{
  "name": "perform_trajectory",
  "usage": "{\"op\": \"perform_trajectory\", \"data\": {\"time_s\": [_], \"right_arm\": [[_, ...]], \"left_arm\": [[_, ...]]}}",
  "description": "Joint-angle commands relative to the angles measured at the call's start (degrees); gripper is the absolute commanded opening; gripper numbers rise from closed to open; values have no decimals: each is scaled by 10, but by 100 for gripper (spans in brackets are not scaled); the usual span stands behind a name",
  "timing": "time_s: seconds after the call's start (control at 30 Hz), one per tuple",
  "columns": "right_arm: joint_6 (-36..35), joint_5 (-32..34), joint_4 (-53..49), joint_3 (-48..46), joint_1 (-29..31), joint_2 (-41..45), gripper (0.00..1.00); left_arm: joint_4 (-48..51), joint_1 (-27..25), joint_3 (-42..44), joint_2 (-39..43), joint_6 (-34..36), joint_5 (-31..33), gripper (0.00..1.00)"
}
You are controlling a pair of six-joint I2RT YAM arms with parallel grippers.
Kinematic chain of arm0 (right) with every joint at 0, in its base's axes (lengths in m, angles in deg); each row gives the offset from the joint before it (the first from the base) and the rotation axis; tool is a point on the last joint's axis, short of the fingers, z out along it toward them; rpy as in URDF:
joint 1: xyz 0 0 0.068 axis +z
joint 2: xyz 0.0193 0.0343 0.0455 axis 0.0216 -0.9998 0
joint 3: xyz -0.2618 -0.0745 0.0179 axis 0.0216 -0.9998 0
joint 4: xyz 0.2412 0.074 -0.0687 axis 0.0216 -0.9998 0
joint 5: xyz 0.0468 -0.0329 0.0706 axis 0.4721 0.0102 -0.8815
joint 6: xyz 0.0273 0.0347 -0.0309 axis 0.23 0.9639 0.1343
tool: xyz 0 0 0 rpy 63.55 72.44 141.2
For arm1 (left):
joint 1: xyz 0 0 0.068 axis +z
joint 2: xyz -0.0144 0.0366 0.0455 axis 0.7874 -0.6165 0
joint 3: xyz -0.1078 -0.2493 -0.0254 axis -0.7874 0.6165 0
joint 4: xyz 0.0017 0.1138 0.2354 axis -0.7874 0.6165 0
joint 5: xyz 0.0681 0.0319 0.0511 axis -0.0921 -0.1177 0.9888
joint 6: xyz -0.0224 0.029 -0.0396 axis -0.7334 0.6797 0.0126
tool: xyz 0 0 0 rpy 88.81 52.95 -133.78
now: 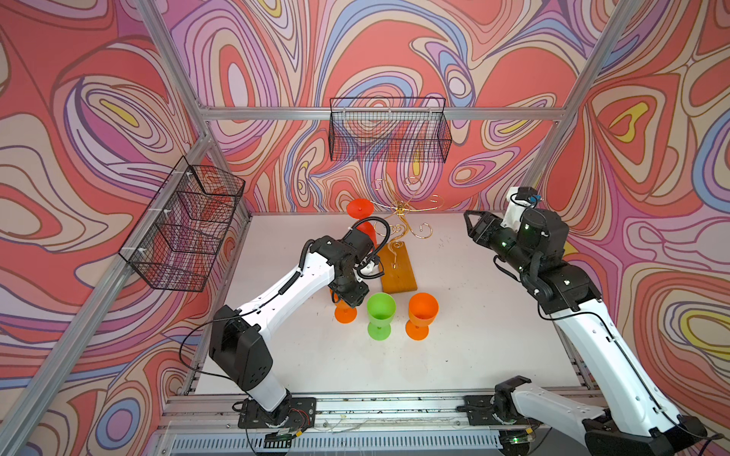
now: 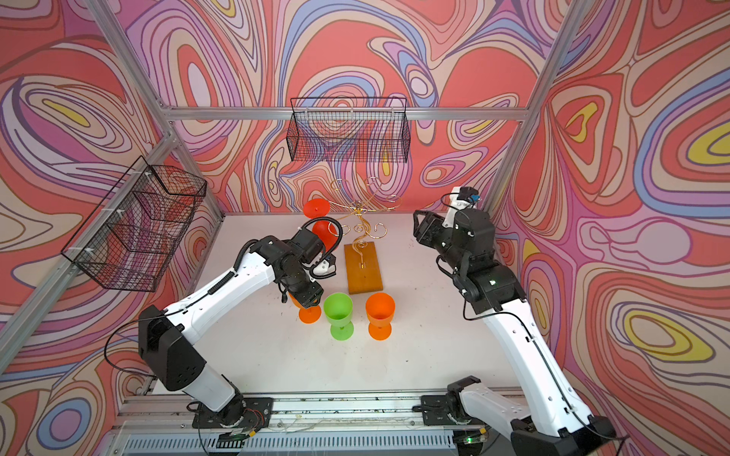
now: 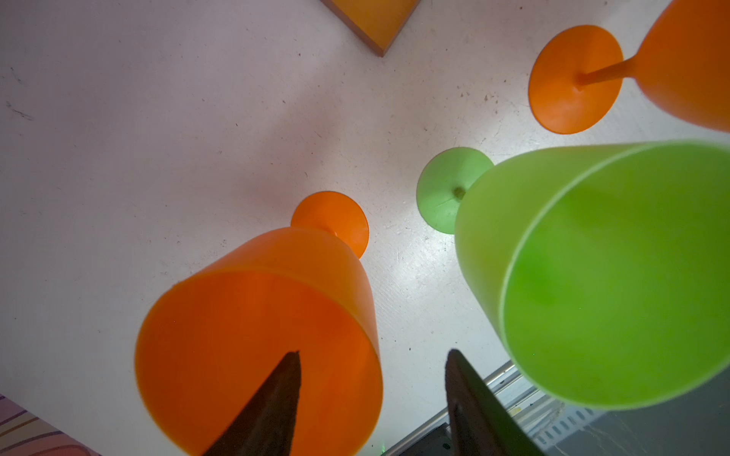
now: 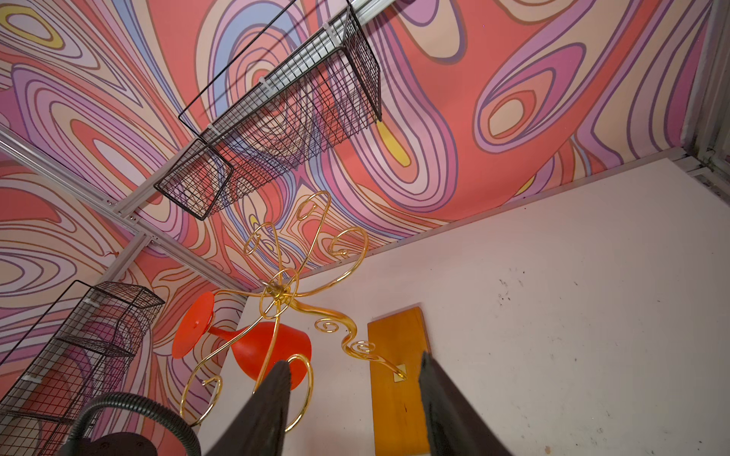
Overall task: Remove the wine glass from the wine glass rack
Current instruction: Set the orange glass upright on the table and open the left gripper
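Orange glasses (image 1: 422,311) two, green glass (image 1: 381,311) one.

Red wine glass (image 4: 290,343) apparently hangs inverted on gold rack (image 4: 399,410).

White desk (image 1: 454,335) bears three upright glasses: orange glass (image 3: 256,316) at the left tool (image 3: 373,395), green glass (image 1: 381,312) beside, second orange glass (image 1: 422,312) farther off; wine glass rack (image 1: 399,272) nearby.

Top pair high, overlooking table (image 1: 454,335) (shared); wrist views close.
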Motion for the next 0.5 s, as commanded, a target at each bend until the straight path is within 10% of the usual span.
{"op": "perform_trajectory", "data": {"time_s": [0.0,0.47], "right_arm": [[-7,9,-6,-8,-3,10,55],[-4,6,-3,-12,-2,11,55]], "left_arm": [[25,0,-26,28,-5,-2,68],[53,0,-93,138,-5,-69,75]]}}
